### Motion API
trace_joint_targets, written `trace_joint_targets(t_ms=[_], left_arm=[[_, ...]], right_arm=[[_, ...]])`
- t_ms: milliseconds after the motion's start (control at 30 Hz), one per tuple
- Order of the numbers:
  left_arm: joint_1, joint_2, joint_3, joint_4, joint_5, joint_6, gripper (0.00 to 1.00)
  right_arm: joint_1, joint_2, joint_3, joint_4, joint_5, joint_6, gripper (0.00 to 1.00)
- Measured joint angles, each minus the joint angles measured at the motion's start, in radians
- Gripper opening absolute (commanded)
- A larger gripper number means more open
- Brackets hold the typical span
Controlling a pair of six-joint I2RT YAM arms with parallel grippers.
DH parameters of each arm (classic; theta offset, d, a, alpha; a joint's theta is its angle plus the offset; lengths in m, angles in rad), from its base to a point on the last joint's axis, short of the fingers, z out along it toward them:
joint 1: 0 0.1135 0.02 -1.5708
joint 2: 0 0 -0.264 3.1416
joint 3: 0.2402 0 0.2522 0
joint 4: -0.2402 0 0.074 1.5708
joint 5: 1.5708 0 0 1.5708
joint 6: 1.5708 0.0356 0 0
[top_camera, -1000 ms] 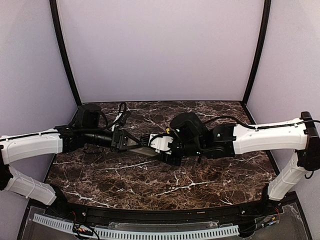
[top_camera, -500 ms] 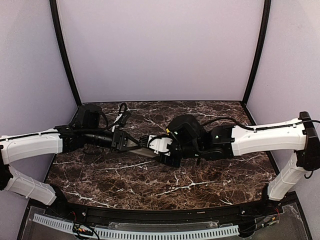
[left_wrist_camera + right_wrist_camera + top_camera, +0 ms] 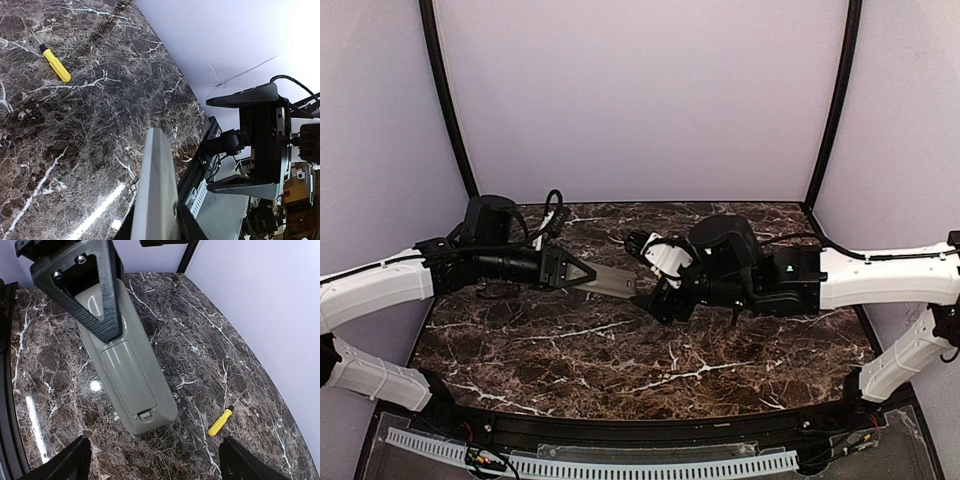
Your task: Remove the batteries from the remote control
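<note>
The remote control (image 3: 127, 375) is a grey-beige bar held above the table, its back face with the battery cover (image 3: 127, 377) shut and latched. My left gripper (image 3: 80, 280) is shut on its far end. In the top view the left gripper (image 3: 578, 272) holds the remote (image 3: 618, 281) pointing right. In the left wrist view the remote (image 3: 157, 190) shows edge-on. My right gripper (image 3: 155, 465) is open and empty, just off the remote's free end; it also shows in the top view (image 3: 652, 302). The batteries are hidden under the cover.
A yellow-handled screwdriver (image 3: 221, 422) lies on the dark marble table (image 3: 250, 390), to the right of the remote's free end; it also shows in the left wrist view (image 3: 55, 65). White walls close in the back and sides.
My right gripper has pulled back to the right, off the remote's end. The left arm has drawn slightly left, so more of the remote now shows between the grippers.
</note>
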Motion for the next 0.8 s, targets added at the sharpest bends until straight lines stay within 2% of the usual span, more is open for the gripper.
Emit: trace_joint_targets(t_ms=[133,367,500,800], left_arm=[[0.000,-0.029,0.006,-0.037,-0.050,0.051,0.00],[0.000,-0.118,-0.008,-0.052,-0.222,0.124,0.00],[0.000,-0.193,-0.039,-0.052,-0.354,0.163,0.00],[0.000,-0.293,-0.076,-0.119,-0.759,0.222,0.00]], right_arm=[[0.000,-0.048,-0.024,0.012,0.049,0.072,0.98],[-0.011,-0.056,-0.053,0.037,0.136,0.208,0.99],[-0.047,-0.056,-0.053,0.044,0.105,0.282,0.99],[-0.100,-0.061,-0.047,0.042,0.068,0.432,0.99]])
